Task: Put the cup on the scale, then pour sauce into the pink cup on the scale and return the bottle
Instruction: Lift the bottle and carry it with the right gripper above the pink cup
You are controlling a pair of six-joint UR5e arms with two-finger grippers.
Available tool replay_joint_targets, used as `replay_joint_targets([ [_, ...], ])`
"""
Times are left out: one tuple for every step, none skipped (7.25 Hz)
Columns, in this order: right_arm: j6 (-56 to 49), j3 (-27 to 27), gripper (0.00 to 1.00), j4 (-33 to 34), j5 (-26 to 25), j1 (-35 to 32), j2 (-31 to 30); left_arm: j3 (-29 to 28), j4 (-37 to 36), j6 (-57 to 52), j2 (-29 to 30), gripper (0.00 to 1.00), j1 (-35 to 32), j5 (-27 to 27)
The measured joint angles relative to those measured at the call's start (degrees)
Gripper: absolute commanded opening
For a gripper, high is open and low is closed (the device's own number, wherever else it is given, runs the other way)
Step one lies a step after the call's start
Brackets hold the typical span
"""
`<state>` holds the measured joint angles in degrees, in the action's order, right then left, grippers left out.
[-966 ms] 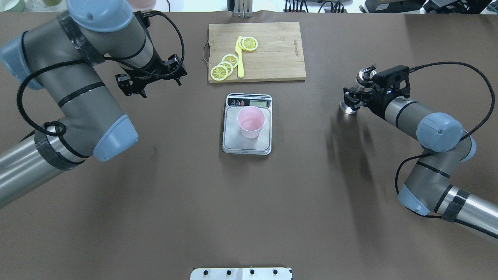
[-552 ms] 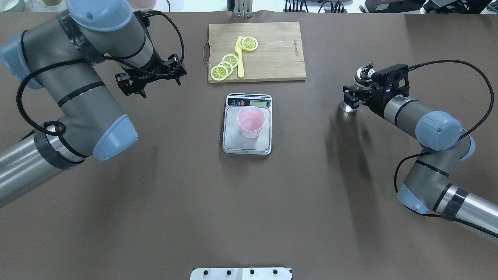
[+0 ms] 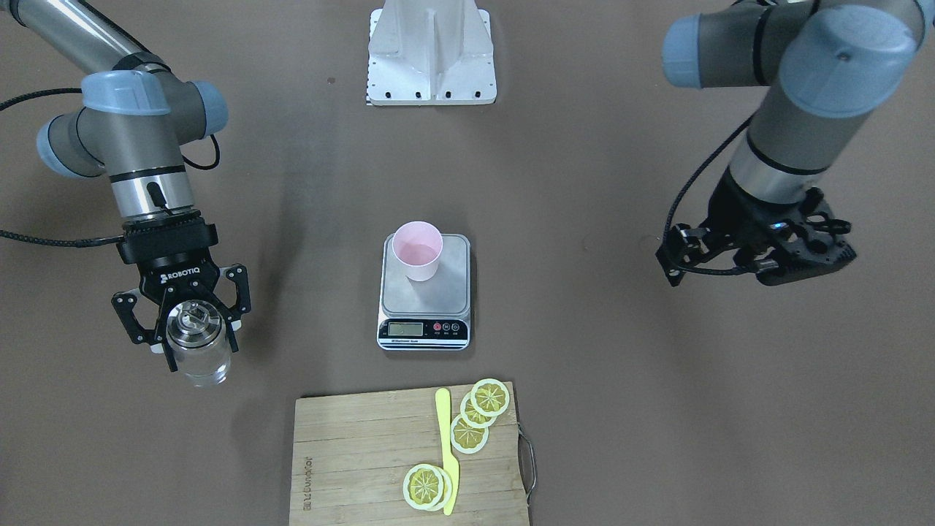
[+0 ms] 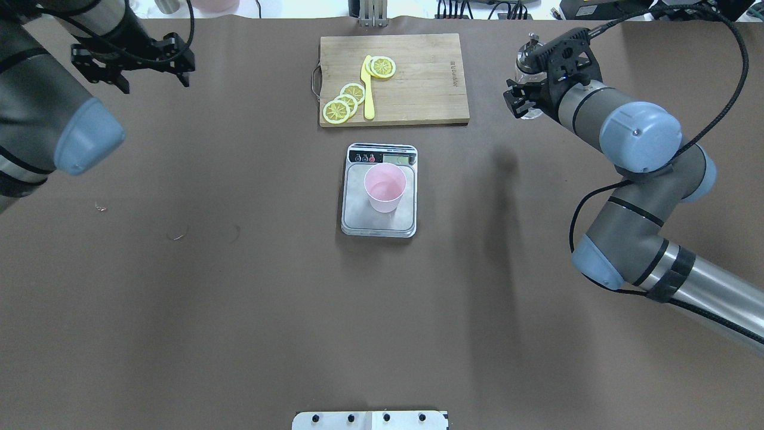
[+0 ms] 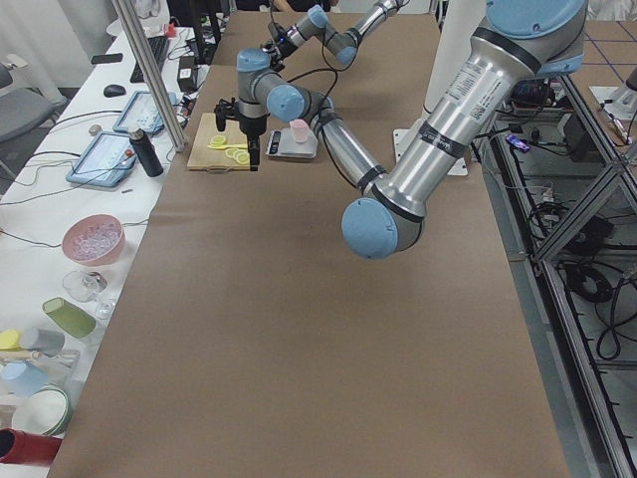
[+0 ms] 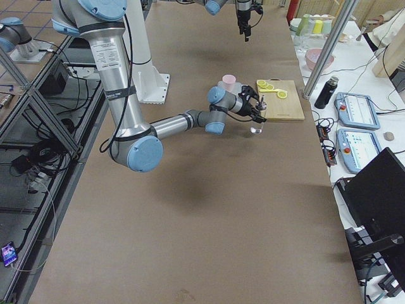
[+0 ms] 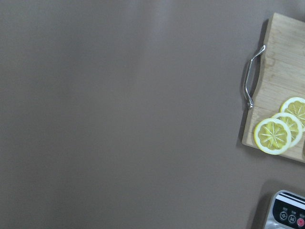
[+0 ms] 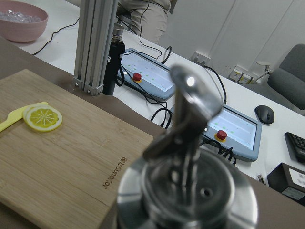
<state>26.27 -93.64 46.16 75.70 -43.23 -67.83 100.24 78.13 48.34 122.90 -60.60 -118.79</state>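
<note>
The pale pink cup (image 4: 385, 188) stands upright on the scale (image 4: 378, 226) at the table's middle; it also shows in the front-facing view (image 3: 416, 252) on the scale's grey platform (image 3: 445, 288). My right gripper (image 3: 193, 332) is shut on the clear glass bottle (image 3: 199, 358) and holds it upright, lifted off the table, right of the cutting board. In the overhead view the right gripper (image 4: 522, 98) has the bottle's metal cap (image 4: 528, 55) above it. The cap and spout (image 8: 190, 157) fill the right wrist view. My left gripper (image 4: 152, 77) is open and empty at the far left.
A wooden cutting board (image 4: 418, 89) with lemon slices (image 4: 345, 103) and a yellow knife (image 4: 368, 89) lies beyond the scale. The left wrist view shows the board's handle (image 7: 250, 78) and the scale's corner (image 7: 288, 214). Operators' tablets and bowls lie past the far edge.
My right gripper has raised the bottle and carried it toward the far side, beside the cutting board. My left arm has swung back to the far left corner. Cup and scale are unmoved.
</note>
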Motion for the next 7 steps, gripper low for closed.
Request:
replay_joint_targets([
  [-3.67, -1.47, 0.0, 4.84, -2.07, 0.34, 2.05, -1.27, -1.11, -8.34, -1.1, 0.99, -3.05, -0.1],
  [-7.95, -2.61, 0.0, 9.3, -5.64, 1.72, 3.82, -2.82, -1.11, -14.59, -1.86, 0.99, -5.22, -0.13],
  [-12.19, -3.63, 0.0, 13.12, -11.69, 4.96, 4.89, -3.74, -0.17, -18.27, -3.19, 0.99, -6.46, -0.07],
  [-14.77, -4.24, 0.0, 15.4, -18.72, 9.35, 5.29, -4.59, 1.75, -19.7, -4.85, 0.99, -7.12, -0.02],
  [-15.93, -4.51, 0.0, 17.09, -25.67, 13.83, 5.24, -5.98, 4.14, -20.2, -6.02, 0.99, -7.59, -0.02],
  [-16.74, -4.57, 0.0, 19.47, -33.2, 18.13, 5.0, -7.65, 6.03, -20.38, -6.53, 0.99, -7.89, -0.03],
  [-18.41, -4.54, 0.0, 22.17, -40.25, 21.61, 4.78, -8.87, 7.13, -20.44, -6.74, 0.99, -8.04, -0.04],
])
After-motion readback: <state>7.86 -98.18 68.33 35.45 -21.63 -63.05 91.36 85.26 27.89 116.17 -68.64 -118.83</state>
